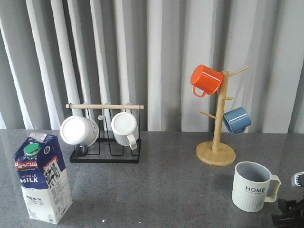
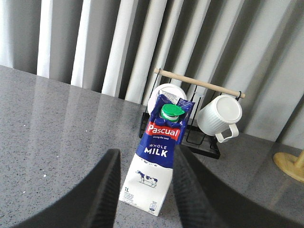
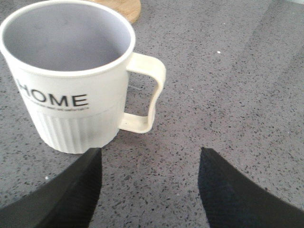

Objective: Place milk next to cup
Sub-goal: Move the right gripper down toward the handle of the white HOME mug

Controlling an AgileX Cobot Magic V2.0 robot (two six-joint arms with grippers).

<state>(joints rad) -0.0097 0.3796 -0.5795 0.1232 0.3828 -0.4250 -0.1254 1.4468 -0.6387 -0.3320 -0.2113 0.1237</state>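
Observation:
The milk is a tall blue-and-white carton with a green cap. It stands upright at the front left of the grey table. In the left wrist view the milk shows ahead of my open left gripper, framed by its two fingers and not held. The left gripper is out of the front view. The cup is a white ribbed "HOME" mug at the front right, handle to the right. My right gripper is open and empty just short of the cup. It shows at the front view's corner.
A black wire rack with a wooden rod holds two white mugs at the back left. A wooden mug tree with an orange mug and a blue mug stands behind the cup. A grey curtain hangs behind the table.

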